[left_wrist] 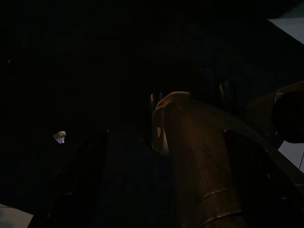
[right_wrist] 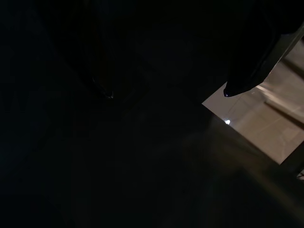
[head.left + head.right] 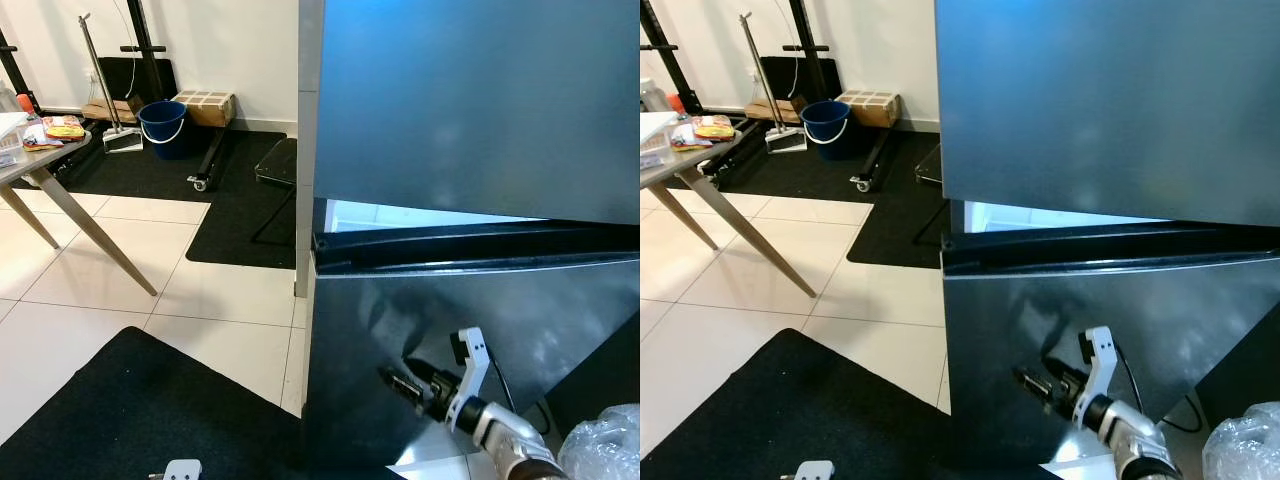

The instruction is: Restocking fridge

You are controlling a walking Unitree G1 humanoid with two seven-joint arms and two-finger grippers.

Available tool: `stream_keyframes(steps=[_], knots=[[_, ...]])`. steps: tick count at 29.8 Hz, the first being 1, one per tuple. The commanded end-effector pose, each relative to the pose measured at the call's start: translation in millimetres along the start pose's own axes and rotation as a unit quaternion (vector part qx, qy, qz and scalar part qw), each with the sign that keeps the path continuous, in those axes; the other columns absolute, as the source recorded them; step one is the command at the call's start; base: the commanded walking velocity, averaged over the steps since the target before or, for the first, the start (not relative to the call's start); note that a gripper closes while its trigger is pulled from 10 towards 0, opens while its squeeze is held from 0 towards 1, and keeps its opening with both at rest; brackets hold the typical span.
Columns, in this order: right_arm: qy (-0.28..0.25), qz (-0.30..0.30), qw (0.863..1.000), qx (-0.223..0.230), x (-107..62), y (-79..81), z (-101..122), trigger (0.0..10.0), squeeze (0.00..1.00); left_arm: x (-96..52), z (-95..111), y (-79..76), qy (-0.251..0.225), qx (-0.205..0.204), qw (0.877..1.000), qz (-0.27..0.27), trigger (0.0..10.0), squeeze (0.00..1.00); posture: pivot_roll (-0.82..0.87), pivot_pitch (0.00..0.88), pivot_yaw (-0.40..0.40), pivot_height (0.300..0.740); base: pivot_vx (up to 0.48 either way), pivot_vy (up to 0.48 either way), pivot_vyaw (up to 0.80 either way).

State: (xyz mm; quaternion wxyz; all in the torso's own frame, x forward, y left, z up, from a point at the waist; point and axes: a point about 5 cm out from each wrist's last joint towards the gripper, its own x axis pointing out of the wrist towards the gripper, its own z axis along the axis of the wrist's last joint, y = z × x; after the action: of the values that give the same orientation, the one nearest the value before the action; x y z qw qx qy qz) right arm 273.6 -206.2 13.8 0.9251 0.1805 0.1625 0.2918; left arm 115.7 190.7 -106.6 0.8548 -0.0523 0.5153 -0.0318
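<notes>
While I am looking down through the head camera, the big dark fridge [image 3: 470, 110] is filling the right side of the frame. Its lower door [image 3: 450, 340] is standing ajar, with a bright strip showing above it. My right gripper [image 3: 400, 383] is reaching toward that lower door at the bottom right, and its 2 fingers are spread. A crinkly plastic bag [image 3: 600, 445] is sitting in the bottom right corner. A table [image 3: 40, 165] is standing at the upper left.

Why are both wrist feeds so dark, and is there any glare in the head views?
Left wrist view: nearly black, idle in shade. Right wrist view: dark against the fridge door, one bright floor patch. Head views: sharp, soft sheen on the door, lit gap above it; right gripper at the door.
</notes>
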Motion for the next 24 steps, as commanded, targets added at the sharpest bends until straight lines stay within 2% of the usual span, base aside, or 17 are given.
stream_keyframes(steps=[1,6,18,24], knots=[[-0.023,0.001,0.999,-0.029,6.7,1.5,13.3,10.0,0.00,-1.0,-5.9,-0.3,0.009,-0.004,1.000,0.000,10.0,0.00,-0.06,0.000,-0.023,0.740,0.000,0.000,0.00],[-0.037,-0.018,0.998,-0.056,14.1,2.3,23.4,10.0,0.00,-1.1,-6.7,-0.7,0.010,-0.005,1.000,-0.001,10.0,0.00,-0.06,0.000,-0.024,0.740,0.000,0.000,0.00],[-0.059,-0.025,0.995,-0.076,24.6,6.6,34.3,10.0,0.00,-1.5,-7.6,0.1,0.010,-0.007,1.000,0.001,10.0,0.00,-0.06,0.000,-0.025,0.740,0.000,0.000,0.00],[-0.078,-0.039,0.992,-0.088,36.2,11.3,45.6,10.0,0.00,-1.8,-8.1,0.9,0.011,-0.005,1.000,0.001,10.0,0.00,-0.06,0.000,-0.025,0.740,0.000,0.000,0.00]])
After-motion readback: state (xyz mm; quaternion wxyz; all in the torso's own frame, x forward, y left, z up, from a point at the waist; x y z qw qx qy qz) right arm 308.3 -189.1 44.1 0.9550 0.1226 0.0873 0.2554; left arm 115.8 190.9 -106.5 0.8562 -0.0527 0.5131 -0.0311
